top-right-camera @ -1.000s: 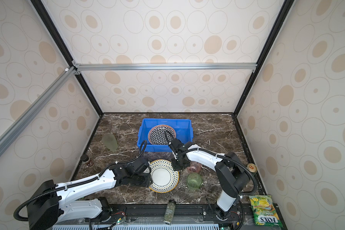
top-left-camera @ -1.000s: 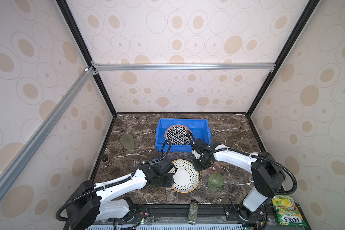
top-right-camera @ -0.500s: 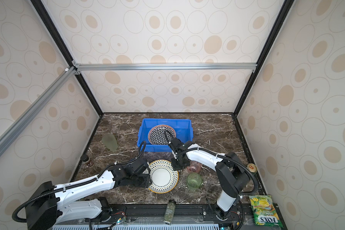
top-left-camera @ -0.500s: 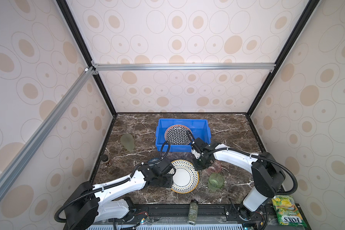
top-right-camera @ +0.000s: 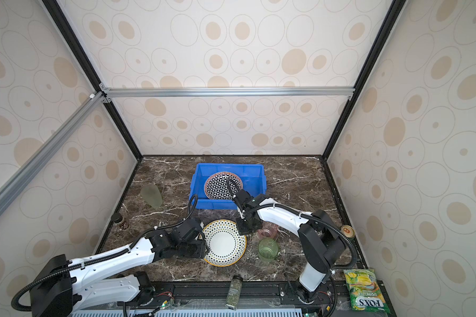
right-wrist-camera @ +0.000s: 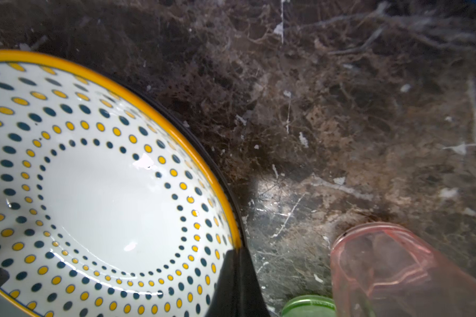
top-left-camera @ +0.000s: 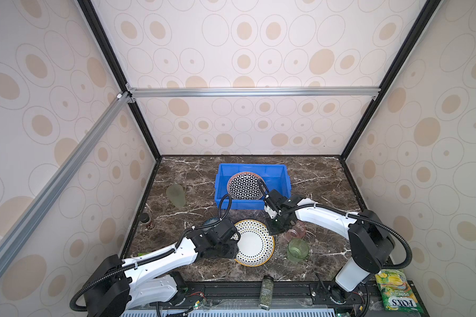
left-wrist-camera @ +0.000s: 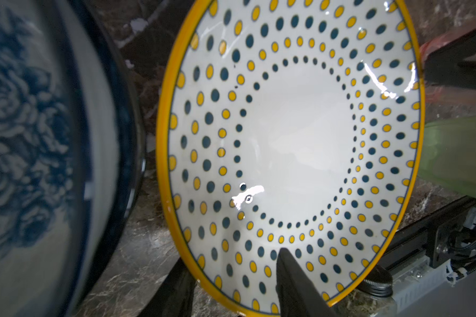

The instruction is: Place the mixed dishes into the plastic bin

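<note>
Dotted-rim plate (top-left-camera: 254,243): unmoved this past second, on marble tabletop (top-left-camera: 187,175) short of blue plastic bin (top-left-camera: 220,189); left gripper (top-left-camera: 236,243) half-open astride its rim, right gripper (top-left-camera: 276,231) closed on opposite rim; lift evidently pending.

Both top views look steeply down from high over the near edge, taking in the whole desk (top-left-camera: 313,175) almost identically. Each wrist camera hangs close over the desk, and both share the dotted plate (left-wrist-camera: 300,137) from different sides.
</note>
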`<state>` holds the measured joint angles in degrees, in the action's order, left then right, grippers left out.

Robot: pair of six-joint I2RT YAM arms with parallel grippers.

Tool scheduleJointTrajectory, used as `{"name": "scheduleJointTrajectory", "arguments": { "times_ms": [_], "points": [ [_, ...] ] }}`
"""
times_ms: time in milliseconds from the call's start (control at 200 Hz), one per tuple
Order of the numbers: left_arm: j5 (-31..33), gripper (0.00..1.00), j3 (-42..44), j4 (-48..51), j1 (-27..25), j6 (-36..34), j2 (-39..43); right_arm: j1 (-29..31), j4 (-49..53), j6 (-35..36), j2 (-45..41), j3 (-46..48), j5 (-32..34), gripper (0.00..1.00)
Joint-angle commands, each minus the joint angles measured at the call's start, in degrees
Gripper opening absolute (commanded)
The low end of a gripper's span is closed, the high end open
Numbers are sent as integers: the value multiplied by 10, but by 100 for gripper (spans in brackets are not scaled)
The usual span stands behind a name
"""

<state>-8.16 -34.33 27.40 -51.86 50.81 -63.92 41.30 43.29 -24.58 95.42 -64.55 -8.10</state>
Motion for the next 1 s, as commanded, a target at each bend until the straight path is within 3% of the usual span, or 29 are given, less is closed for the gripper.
{"name": "scheduleJointTrajectory", "arguments": {
  "times_ms": [0, 230, 996],
  "points": [
    [-11, 46, -3, -91, -4, 26, 14, 6, 11, 0, -13, -6, -9, 0],
    [7, 41, 10, -101, -1, 50, 20, 6, 5, 1, -9, -5, -18, 0],
    [24, 45, 9, -89, 7, 58, 22, 6, -23, 0, 35, 18, -27, 0]
  ]
}}
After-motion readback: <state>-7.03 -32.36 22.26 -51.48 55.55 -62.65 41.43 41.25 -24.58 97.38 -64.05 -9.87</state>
